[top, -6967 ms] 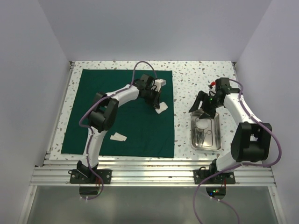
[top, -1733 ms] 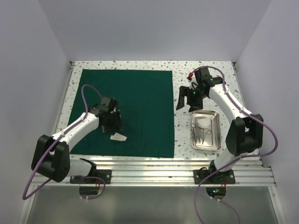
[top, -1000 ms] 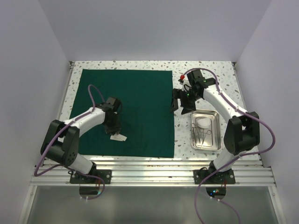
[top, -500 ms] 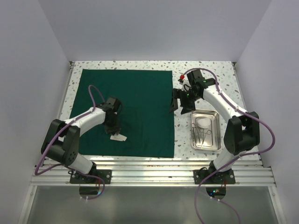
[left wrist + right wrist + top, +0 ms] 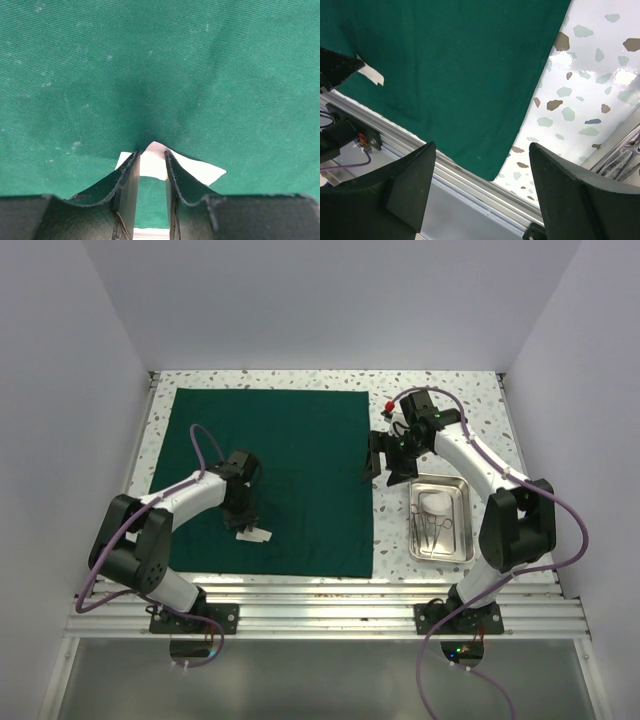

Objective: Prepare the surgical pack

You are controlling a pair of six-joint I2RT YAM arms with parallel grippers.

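The dark green cloth [image 5: 270, 475] lies flat on the table's left half. Overlapping white gauze rests near its front edge. My left gripper [image 5: 243, 515] is down on it. In the left wrist view the narrow jaws [image 5: 151, 156] pinch the gauze [image 5: 197, 170], and its edge rises in a peak between the fingertips. My right gripper [image 5: 388, 465] hangs open above the cloth's right edge [image 5: 485, 146], with nothing between its fingers. The steel tray [image 5: 413, 532] at the right holds silvery instruments [image 5: 433, 526] and a white gauze piece [image 5: 432, 502].
Speckled tabletop [image 5: 440, 390] shows around the cloth and tray. An aluminium rail [image 5: 320, 595] runs along the front edge. White walls close in the left, back and right sides. In the right wrist view the cloth's front right corner [image 5: 492, 172] sits near the rail.
The left gripper came from the cloth's far right to the near gauze, and the far gauze is gone from the cloth. The right gripper moved from the tray to the cloth's edge. Both are now still.
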